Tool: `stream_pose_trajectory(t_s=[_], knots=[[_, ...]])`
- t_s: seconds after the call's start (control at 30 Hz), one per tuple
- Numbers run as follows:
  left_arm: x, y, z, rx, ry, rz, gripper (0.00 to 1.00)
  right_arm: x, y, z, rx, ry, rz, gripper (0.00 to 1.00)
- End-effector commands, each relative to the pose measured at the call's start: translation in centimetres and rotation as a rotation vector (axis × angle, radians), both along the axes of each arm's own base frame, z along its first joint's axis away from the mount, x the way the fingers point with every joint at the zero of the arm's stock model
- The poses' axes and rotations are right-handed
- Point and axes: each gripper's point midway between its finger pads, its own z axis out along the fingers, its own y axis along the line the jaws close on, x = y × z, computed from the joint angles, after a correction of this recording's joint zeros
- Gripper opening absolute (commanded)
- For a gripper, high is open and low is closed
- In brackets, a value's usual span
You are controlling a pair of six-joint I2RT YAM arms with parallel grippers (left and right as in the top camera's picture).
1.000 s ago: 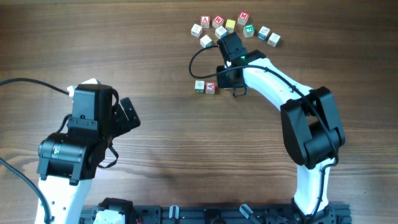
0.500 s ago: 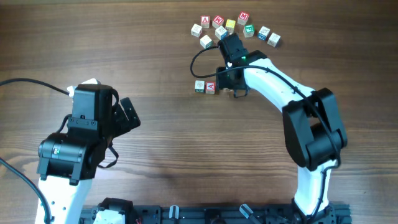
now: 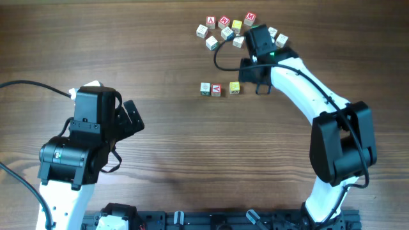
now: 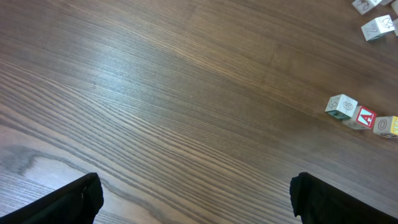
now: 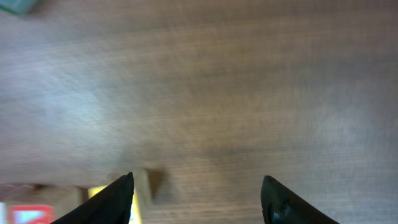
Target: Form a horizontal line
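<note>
Three small cubes lie in a row on the table: a pale cube with green marks (image 3: 205, 89), a pale cube with a red letter (image 3: 216, 89) touching it, and a yellow cube (image 3: 234, 88) a small gap to the right. The left wrist view shows them at its right edge: green (image 4: 341, 106), red (image 4: 364, 117), yellow (image 4: 388, 126). My right gripper (image 3: 259, 86) is open and empty, just right of the yellow cube, whose edge shows in the right wrist view (image 5: 102, 198) beside the left finger. My left gripper (image 3: 131, 116) is open and empty, far left of the row.
A loose cluster of several more letter cubes (image 3: 223, 27) lies at the back of the table, behind the right arm; parts of at least four of them (image 4: 376, 26) show in the left wrist view. A black cable (image 3: 220, 54) loops from the right wrist above the row.
My right gripper has let go of the yellow cube at the right end of the row and has moved away to the right and back. The left arm has not moved.
</note>
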Motion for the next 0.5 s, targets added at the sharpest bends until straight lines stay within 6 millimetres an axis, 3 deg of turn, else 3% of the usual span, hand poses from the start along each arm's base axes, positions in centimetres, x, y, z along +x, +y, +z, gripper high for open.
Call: stream_pose_trajectory(t_s=[0.0, 0.03, 0.07, 0.23, 0.33, 0.47], knots=[[0.0, 0.0, 0.1, -0.011, -0.005, 0.009, 1.00, -1.9, -0.3, -2.5, 0.006, 0.039, -0.001, 0.77], [0.0, 0.0, 0.1, -0.011, -0.005, 0.009, 1.00, -2.2, -0.4, -3.0, 0.003, 0.043, 0.000, 0.96], [0.0, 0.0, 0.1, -0.011, -0.005, 0.009, 1.00, -2.4, -0.5, -3.5, 0.004, 0.043, 0.000, 1.00], [0.0, 0.0, 0.1, -0.011, -0.005, 0.009, 1.00, -1.9, -0.4, -3.5, -0.014, 0.018, 0.052, 0.98], [0.0, 0.0, 0.1, -0.011, -0.005, 0.009, 1.00, -1.7, -0.4, -3.4, -0.010, 0.010, 0.050, 0.69], [0.0, 0.0, 0.1, -0.011, -0.005, 0.009, 1.00, -0.6, 0.0, -3.1, 0.001, -0.037, 0.059, 0.58]])
